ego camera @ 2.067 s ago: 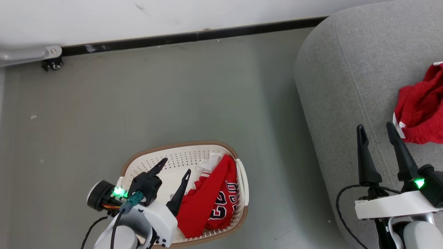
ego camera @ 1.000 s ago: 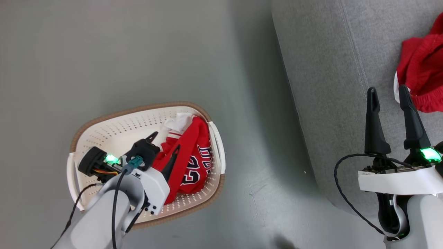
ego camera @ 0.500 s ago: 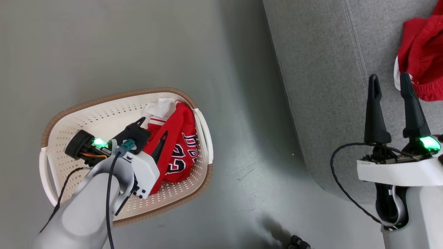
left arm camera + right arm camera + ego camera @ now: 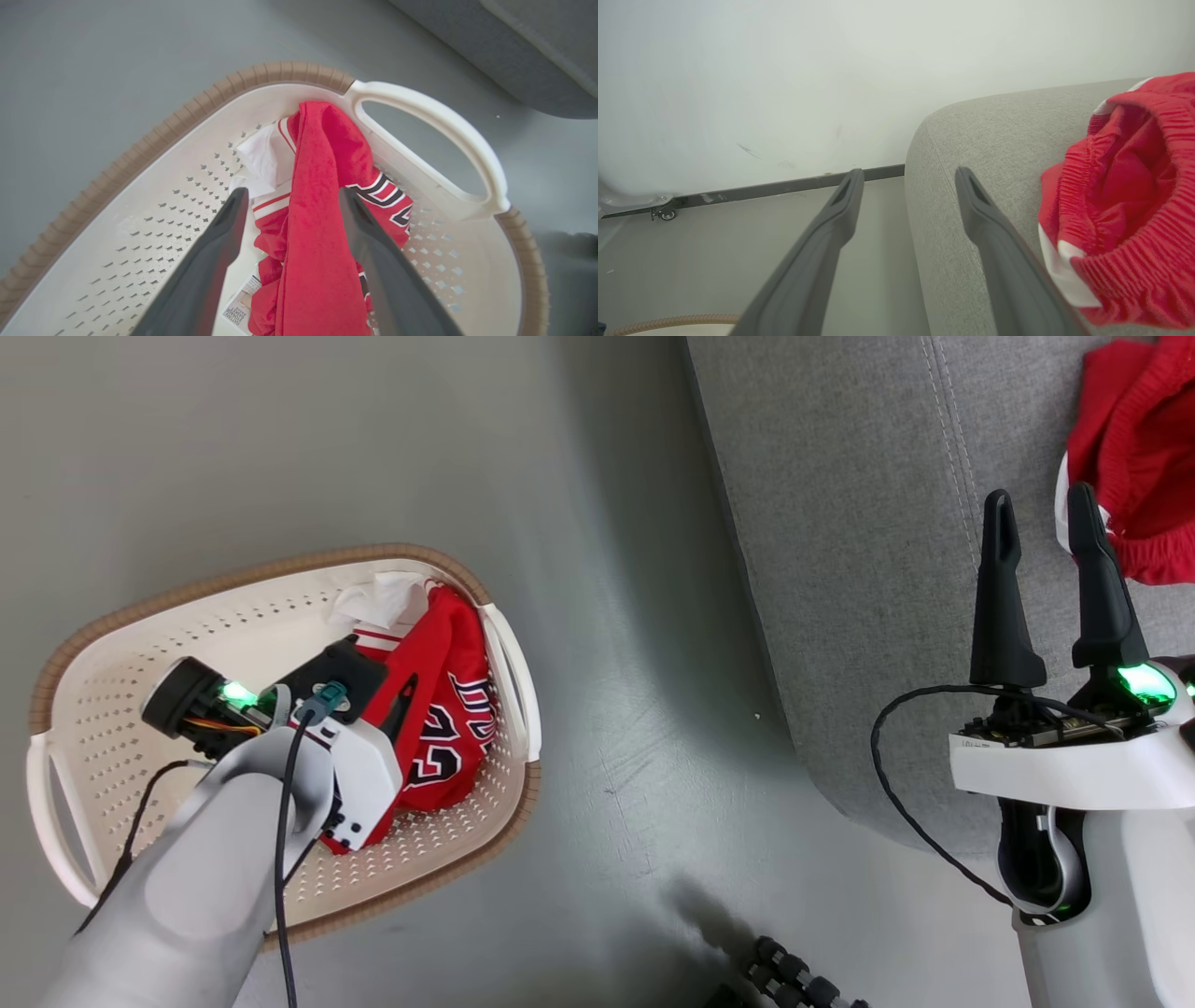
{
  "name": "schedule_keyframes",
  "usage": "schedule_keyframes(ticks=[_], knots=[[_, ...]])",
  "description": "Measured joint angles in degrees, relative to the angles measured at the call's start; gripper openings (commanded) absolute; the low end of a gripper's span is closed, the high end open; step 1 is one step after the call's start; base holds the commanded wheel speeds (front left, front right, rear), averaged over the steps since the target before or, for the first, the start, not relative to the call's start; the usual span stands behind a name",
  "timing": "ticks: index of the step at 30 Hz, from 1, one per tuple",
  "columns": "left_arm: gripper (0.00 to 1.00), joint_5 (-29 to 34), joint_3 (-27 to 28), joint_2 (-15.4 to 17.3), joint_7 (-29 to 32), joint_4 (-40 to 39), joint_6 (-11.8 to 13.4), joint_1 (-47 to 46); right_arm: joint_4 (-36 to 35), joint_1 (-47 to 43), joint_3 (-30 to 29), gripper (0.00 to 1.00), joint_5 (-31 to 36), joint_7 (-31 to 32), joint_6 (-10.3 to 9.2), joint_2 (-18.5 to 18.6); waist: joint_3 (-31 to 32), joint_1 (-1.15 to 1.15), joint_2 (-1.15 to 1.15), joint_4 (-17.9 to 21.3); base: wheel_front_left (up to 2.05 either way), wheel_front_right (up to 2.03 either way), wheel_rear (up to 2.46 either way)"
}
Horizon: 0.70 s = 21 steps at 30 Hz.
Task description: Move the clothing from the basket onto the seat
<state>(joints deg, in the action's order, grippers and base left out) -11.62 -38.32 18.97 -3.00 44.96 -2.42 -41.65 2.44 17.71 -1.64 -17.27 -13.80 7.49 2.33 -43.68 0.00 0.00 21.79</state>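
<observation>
Halfway mark: jersey (image 4: 448, 728) in the basket (image 4: 233, 579), shorts (image 4: 1134, 476) on the seat (image 4: 859, 569)

Nearest the robot, the left gripper (image 4: 293, 200) hangs inside the cream basket. Its two dark fingers are spread wide on either side of a raised fold of the red jersey and clamp nothing. Whether the fingers touch the cloth cannot be told.

The jersey lies bunched at the end of the basket nearer the seat, against the perforated wall below the white handle (image 4: 444, 121). Black-and-white lettering and part of a number show on one crumpled face. A white patch of fabric (image 4: 261, 158) and red-and-white striped trim sit at its far end. A paper label (image 4: 238, 310) on the basket floor peeks out beside it.

Across a strip of grey floor (image 4: 607, 476), the right gripper (image 4: 1038, 497) is held over the near part of the seat. Its fingers are apart and empty, just beside the shorts.

The shorts rest in a loose heap on the grey woven upholstery, with the ribbed elastic waistband gaping and a white edge showing. Beyond the seat's rounded corner are a pale wall (image 4: 831, 70) and a dark baseboard (image 4: 784, 189).

By the look of it, one garment is delivered and one remains. The jersey has yet to be pinched, lifted clear of the brown rim and carried over to the seat. Being soft, it will likely trail and could snag on the rim or the handle.
</observation>
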Motion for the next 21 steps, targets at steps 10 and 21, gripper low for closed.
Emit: schedule_keyframes(ticks=[10,21], knots=[[1.00,1.1,-0.2,0.9,1.0,2.6,-0.2,-2.6,1.2,1.0,1.2,1.00,-0.8,-0.3,0.00,0.0,-2.6,0.00,0.00,2.0,0.00,0.00,0.00],[1.00,2.3,-0.9,1.7,2.1,4.8,-0.6,-5.6,2.1,2.6,2.8,1.00,-2.1,-0.3,0.00,-0.1,-4.8,0.00,0.00,4.1,0.00,0.00,0.00]])
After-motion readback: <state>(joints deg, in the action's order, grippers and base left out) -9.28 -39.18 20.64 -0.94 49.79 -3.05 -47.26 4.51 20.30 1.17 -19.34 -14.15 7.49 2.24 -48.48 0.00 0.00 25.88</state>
